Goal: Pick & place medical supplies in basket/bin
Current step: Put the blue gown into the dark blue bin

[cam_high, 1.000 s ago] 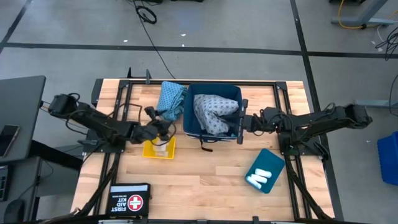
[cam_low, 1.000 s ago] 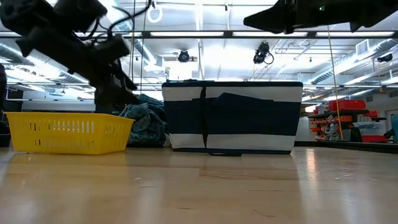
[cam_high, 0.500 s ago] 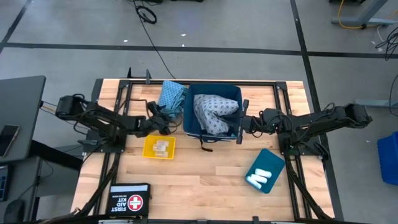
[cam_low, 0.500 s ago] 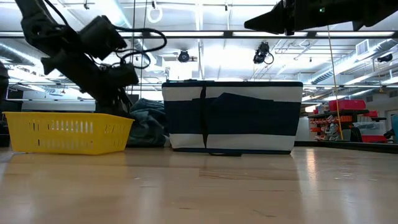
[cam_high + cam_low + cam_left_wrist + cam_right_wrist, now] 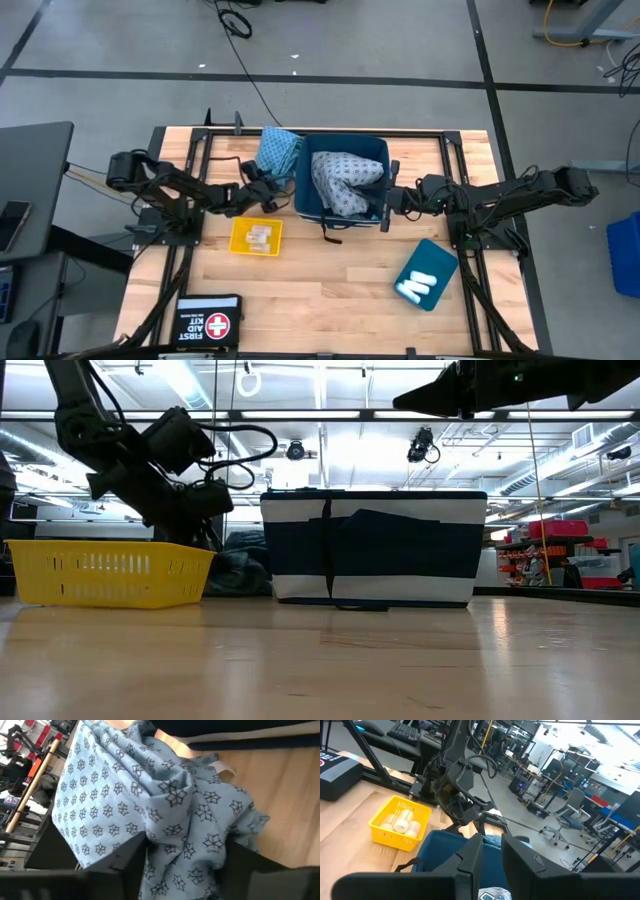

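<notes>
— Where's the teal cloth [image 5: 276, 152]?
— On the tabletop [image 5: 330, 280] at nine o'clock of the bin [image 5: 300, 195]; the left gripper [image 5: 266, 186] straddles its edge, fingers apart.
— The right gripper [image 5: 385, 200]?
— At the bin's three o'clock rim; narrowly parted, holding nothing.

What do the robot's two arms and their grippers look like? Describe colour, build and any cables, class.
Both arms are black, built of slim jointed segments with bulkier housings at the joints. The left gripper has loose black cables looping over its wrist, plain in the low view. The right gripper ends in two flat, angular dark fingers. No markings are legible on either.
</notes>
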### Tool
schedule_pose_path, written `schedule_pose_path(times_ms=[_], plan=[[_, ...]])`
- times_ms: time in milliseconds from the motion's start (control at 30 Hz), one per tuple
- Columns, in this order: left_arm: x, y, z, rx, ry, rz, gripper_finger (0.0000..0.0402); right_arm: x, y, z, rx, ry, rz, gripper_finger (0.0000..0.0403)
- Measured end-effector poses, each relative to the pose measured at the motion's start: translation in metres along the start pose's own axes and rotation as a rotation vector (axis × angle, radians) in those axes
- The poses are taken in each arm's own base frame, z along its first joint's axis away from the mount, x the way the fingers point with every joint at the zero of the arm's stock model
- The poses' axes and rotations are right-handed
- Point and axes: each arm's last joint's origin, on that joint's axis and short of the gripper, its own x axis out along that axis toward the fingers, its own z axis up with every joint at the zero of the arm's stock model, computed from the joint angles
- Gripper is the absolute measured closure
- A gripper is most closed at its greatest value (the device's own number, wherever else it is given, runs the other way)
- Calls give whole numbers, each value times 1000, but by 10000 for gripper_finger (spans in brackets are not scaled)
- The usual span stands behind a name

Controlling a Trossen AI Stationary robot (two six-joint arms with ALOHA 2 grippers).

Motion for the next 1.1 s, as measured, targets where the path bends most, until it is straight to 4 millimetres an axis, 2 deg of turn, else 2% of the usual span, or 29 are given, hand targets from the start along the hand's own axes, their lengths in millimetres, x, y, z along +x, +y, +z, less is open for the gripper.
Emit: schedule_pose_path(times_ms=[100, 200, 267, 467, 667, 1100], plan=[[1, 0, -1, 3, 10, 20, 270, 0, 0, -1, -1, 6, 3, 321], [0, 0, -1, 4, 24, 68, 360, 0, 1, -1, 5, 11, 5, 321], [-1, 1, 0, -11, 25, 125, 388, 0, 1, -2, 3, 17, 8, 321], [-12, 3, 16, -41, -50, 272, 398, 0, 1, -3, 10, 27, 13, 321], [-21, 7, 44, -38, -94, 362, 399, 0, 2, -3, 21, 27, 29, 321], [-25, 41, 109, 52, -10, 543, 401, 0, 3, -3, 27, 11, 64, 321]])
